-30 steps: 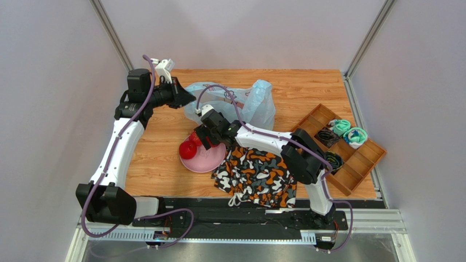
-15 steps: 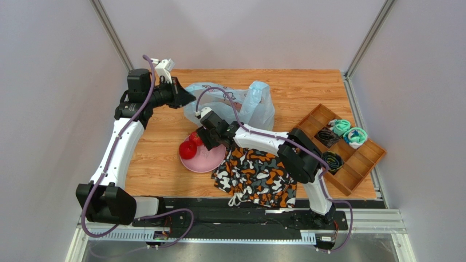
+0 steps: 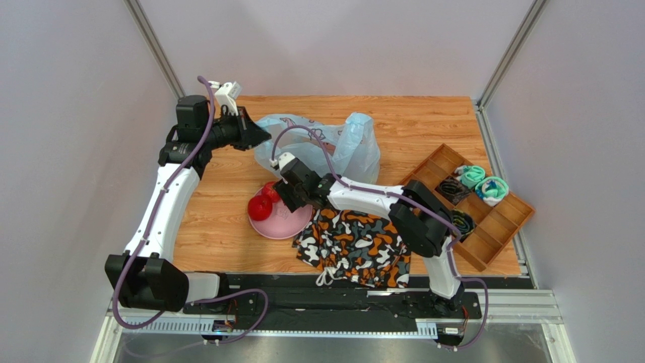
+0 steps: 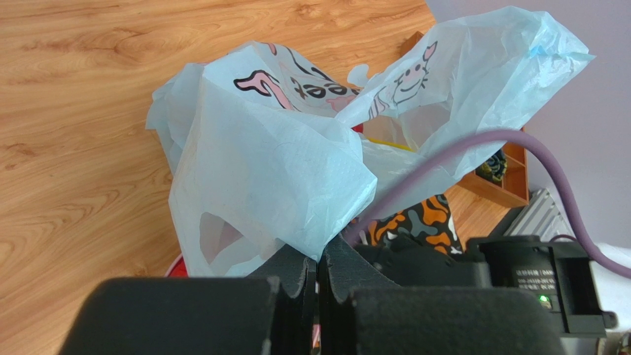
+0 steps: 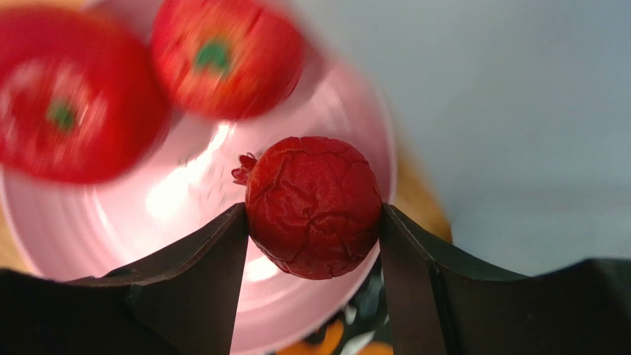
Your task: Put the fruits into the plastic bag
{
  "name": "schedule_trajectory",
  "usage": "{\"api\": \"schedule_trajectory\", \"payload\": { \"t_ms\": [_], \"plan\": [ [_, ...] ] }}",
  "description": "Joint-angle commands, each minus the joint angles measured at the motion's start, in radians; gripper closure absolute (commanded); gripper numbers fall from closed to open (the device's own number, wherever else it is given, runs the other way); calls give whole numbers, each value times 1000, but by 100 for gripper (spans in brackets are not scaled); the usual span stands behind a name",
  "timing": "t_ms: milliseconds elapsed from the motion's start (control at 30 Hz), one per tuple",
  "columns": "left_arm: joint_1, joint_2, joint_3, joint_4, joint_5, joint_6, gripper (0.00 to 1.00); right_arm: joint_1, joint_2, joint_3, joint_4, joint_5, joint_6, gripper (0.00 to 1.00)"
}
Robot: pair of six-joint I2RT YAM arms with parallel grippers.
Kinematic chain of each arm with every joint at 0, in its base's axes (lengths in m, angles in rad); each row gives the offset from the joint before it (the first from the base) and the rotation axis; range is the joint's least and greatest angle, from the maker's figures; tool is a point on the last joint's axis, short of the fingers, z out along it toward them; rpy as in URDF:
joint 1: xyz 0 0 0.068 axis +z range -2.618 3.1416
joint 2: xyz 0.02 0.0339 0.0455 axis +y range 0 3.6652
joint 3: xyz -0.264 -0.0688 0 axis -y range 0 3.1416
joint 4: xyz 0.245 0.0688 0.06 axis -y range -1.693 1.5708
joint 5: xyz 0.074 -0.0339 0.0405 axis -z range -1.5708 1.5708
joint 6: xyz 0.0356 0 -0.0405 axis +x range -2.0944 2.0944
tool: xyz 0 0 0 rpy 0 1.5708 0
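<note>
My left gripper point(image 3: 253, 136) is shut on an edge of the light-blue plastic bag point(image 3: 341, 147), holding it up at the back of the table. In the left wrist view the bag point(image 4: 274, 163) rises from my closed fingertips point(image 4: 304, 266), and a bit of yellow point(image 4: 385, 140) shows at its mouth. My right gripper point(image 3: 282, 195) is over the pink plate point(image 3: 295, 224), shut on a wrinkled red fruit point(image 5: 313, 207) that sits between both pads. Two more red fruits point(image 5: 70, 96) point(image 5: 226, 55) lie on the plate point(image 5: 148, 222), blurred. Other fruits are hidden.
An orange, black and white camouflage cloth point(image 3: 356, 242) lies to the right of the plate, partly under the right arm. A wooden compartment tray point(image 3: 492, 227) with small items stands at the right. The right arm's purple cable point(image 4: 474, 148) crosses in front of the bag.
My right gripper's jaws have closed onto the red fruit over the plate and shifted slightly toward the front. The left arm and the bag have stayed put.
</note>
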Motion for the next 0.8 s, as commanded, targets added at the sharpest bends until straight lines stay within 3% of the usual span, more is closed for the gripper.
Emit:
{"api": "schedule_trajectory", "payload": {
  "t_ms": [0, 267, 433, 567, 767],
  "plan": [
    [3, -31, 4, 26, 7, 3, 100, 98, -196, -128, 193, -46, -143, 58],
    [3, -31, 4, 26, 7, 3, 100, 101, -456, -226, 360, -211, -79, 60],
    [3, -34, 3, 26, 8, 1, 100, 24, -554, -223, 426, -298, 24, 59],
    [3, -34, 1, 31, 13, -2, 100, -57, -525, -134, 335, -315, 90, 60],
    [3, -36, 3, 31, 11, 0, 100, -85, -436, -8, 147, -134, 93, 60]
  ]
}}
